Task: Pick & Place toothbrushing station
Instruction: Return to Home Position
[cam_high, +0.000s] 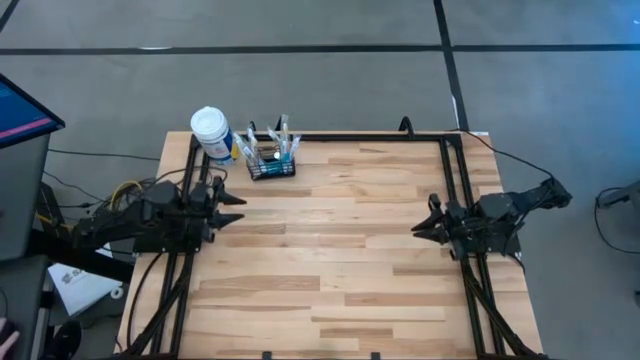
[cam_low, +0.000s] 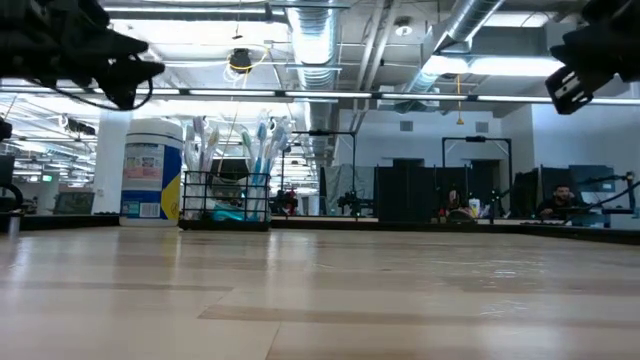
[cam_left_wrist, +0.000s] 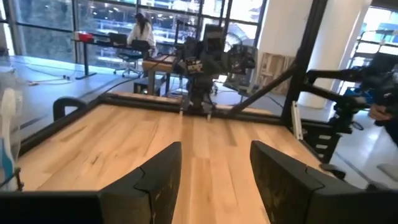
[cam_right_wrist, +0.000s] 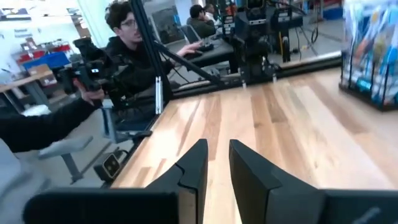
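Observation:
The toothbrushing station, a small black wire-mesh caddy (cam_high: 272, 163) holding several toothbrushes, stands on its base at the table's far left; it also shows in the low view (cam_low: 226, 198) and at the edge of the right wrist view (cam_right_wrist: 372, 74). My left gripper (cam_high: 236, 207) is open and empty at the table's left side, nearer than the caddy; its fingers (cam_left_wrist: 163, 177) show wide apart. My right gripper (cam_high: 420, 226) hovers at the table's right side, its fingers (cam_right_wrist: 198, 163) a narrow gap apart, empty.
A blue-labelled bottle with a white cap (cam_high: 212, 133) stands just left of the caddy, at the table's far left corner (cam_low: 152, 170). A black frame rail (cam_high: 370, 138) runs along the table's far edge. People sit and stand beyond the table (cam_right_wrist: 130, 50).

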